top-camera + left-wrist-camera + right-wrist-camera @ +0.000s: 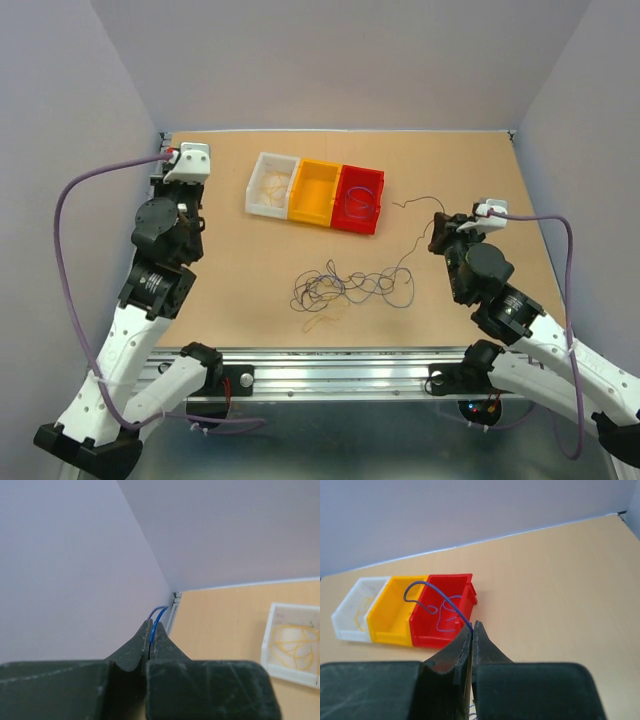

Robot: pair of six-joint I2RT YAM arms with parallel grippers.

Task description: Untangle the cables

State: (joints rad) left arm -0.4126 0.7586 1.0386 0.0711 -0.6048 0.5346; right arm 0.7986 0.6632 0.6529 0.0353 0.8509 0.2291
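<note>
The cables lie as a loose tangle of blue, black and pale yellow wires on the table, centre front. My right gripper is shut on a thin blue wire that arcs up and left from its tips. In the top view it sits right of the tangle, and a thin strand runs from it to the tangle. My left gripper is shut on a short blue wire. It points at the far left table corner, away from the tangle.
Three bins stand in a row at the back: white holding yellow wires, yellow, and red holding a blue wire. Walls close in the table on the left, back and right.
</note>
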